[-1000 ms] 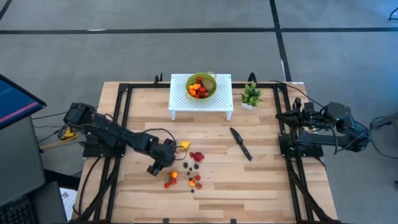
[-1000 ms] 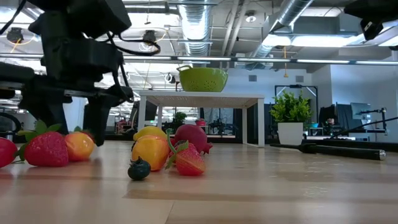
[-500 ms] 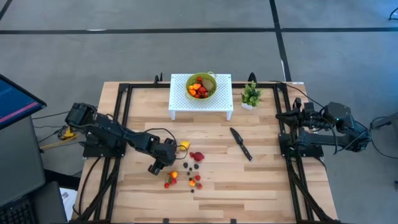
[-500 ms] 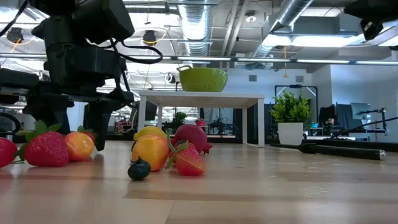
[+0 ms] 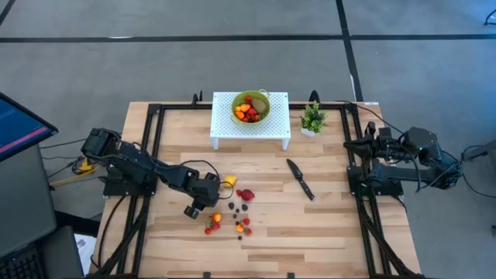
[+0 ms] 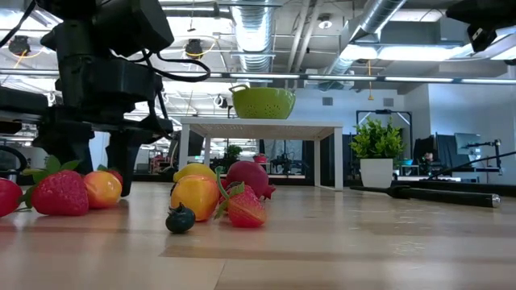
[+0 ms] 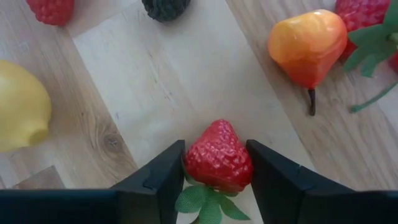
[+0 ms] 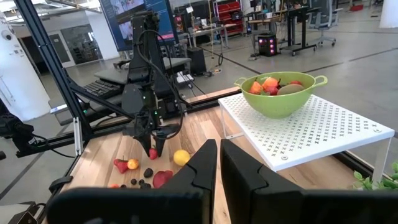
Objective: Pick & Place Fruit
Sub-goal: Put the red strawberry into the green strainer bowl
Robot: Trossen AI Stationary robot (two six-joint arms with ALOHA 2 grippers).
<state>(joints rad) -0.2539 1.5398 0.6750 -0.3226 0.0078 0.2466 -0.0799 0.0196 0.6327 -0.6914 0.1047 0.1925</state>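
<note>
Small toy fruits (image 5: 232,217) lie scattered on the wooden table near its middle: strawberries, an orange one (image 7: 308,40), a yellow lemon (image 5: 229,181) and dark berries. My left gripper (image 5: 194,209) stands over the left side of this cluster, shut on a red strawberry (image 7: 217,155). More fruit sits in a green bowl (image 5: 251,106) on a white perforated stand (image 5: 225,132) at the far edge. My right gripper (image 8: 217,165) waits shut at the table's right edge, touching nothing. My left gripper pinches the red strawberry between its two fingers (image 7: 161,177), one on each flank of the wide, leafy end (image 7: 214,171). The fingers come from above, pointing down. The berry's pointed tip aims away from the wrist. Whether it still rests on the table cannot be told.
A black knife (image 5: 301,180) lies right of the fruit. A small potted plant (image 5: 312,118) stands beside the white stand. In the low view a strawberry (image 6: 60,193) and an orange fruit (image 6: 103,189) sit close by the left fingers. Bare wood lies along the near edge.
The left gripper has sunk a little toward the table among the fruit. The loose fruits have stayed where they were.
</note>
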